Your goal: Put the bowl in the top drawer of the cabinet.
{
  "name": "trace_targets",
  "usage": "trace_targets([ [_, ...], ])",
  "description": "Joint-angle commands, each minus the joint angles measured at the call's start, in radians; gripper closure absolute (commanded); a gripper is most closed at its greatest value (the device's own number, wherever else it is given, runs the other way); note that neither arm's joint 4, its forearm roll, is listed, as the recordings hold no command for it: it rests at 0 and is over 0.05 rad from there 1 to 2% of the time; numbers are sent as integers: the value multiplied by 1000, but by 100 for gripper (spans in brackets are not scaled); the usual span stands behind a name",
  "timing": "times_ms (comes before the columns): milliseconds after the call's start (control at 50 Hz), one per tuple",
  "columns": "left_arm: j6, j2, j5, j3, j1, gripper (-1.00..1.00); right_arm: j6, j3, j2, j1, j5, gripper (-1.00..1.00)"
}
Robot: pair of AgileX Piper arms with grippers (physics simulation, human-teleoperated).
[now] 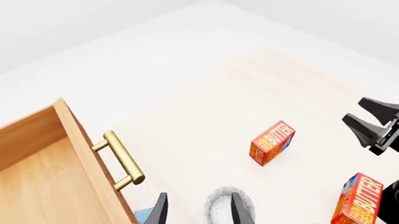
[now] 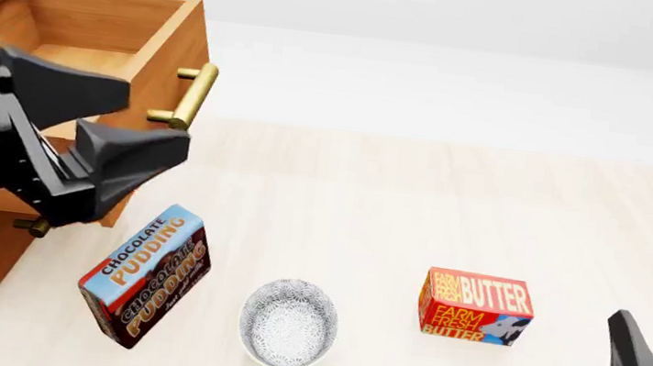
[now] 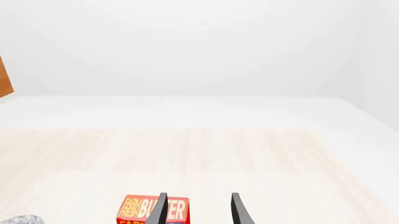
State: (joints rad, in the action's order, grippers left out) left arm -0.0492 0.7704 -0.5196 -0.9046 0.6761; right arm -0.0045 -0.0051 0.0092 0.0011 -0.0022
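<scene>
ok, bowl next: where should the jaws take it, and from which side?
Probably the rim, from above. The bowl sits upright, mouth open, on the table, so one jaw can go inside and one outside the wall. The pudding box lies close on its left; the side towards the butter box has more room. The left gripper looks open beside it.

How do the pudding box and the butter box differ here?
The blue-and-brown chocolate pudding box is larger and lies diagonally left of the speckled white bowl; the red-and-yellow butter box is smaller and sits nearly square on the bowl's right. Both rest on the pale table, ungripped.
</scene>
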Motion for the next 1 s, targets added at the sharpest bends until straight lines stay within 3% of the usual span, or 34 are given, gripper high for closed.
trace_targets([
  [20, -2, 14, 17, 15, 27, -100, -2, 1, -2, 0, 0, -100],
  [1000, -28, 181, 172, 113, 102, -100, -2, 1, -2, 0, 0, -100],
])
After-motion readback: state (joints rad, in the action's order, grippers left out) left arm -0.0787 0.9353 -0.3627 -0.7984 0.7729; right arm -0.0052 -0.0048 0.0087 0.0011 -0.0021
